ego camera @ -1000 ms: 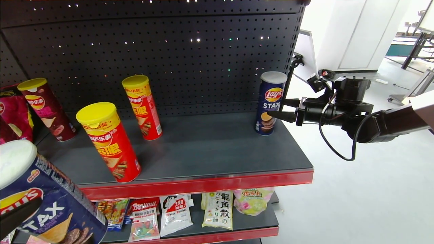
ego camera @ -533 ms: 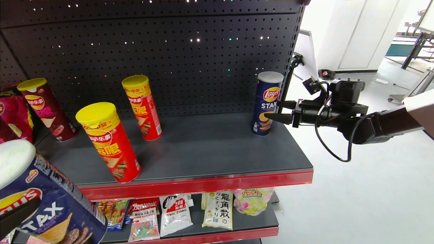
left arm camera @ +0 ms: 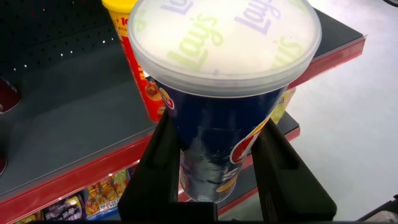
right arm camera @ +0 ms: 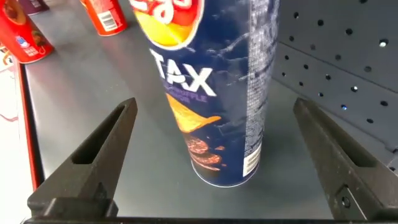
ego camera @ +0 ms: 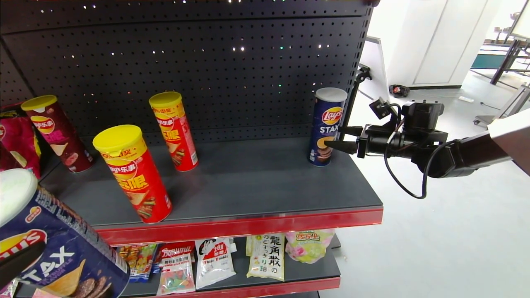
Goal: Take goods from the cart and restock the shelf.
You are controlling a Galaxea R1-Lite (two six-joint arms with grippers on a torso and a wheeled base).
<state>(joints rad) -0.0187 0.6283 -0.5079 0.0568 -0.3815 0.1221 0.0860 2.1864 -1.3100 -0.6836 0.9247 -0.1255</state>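
A dark blue chip can point(ego camera: 327, 124) with a white lid stands upright at the far right of the grey shelf board point(ego camera: 248, 182). My right gripper point(ego camera: 336, 137) is open at the can's lower half, one finger on each side. In the right wrist view the can point(right arm camera: 217, 93) rests on the shelf with a gap to each finger point(right arm camera: 93, 162). My left gripper point(left arm camera: 217, 143) is shut on a second blue chip can point(left arm camera: 224, 56), which is at the lower left in the head view point(ego camera: 49, 244), in front of the shelf edge.
Two red cans with yellow lids point(ego camera: 132, 174) point(ego camera: 174, 130) and a maroon can point(ego camera: 58, 132) stand on the same board. A pegboard wall point(ego camera: 207, 74) backs it. Snack bags point(ego camera: 265, 256) fill the lower shelf. Open floor point(ego camera: 434, 231) lies to the right.
The right gripper and the blue can shifted slightly left along the shelf, and the can now stands still. The left-held can stayed at about the same height.
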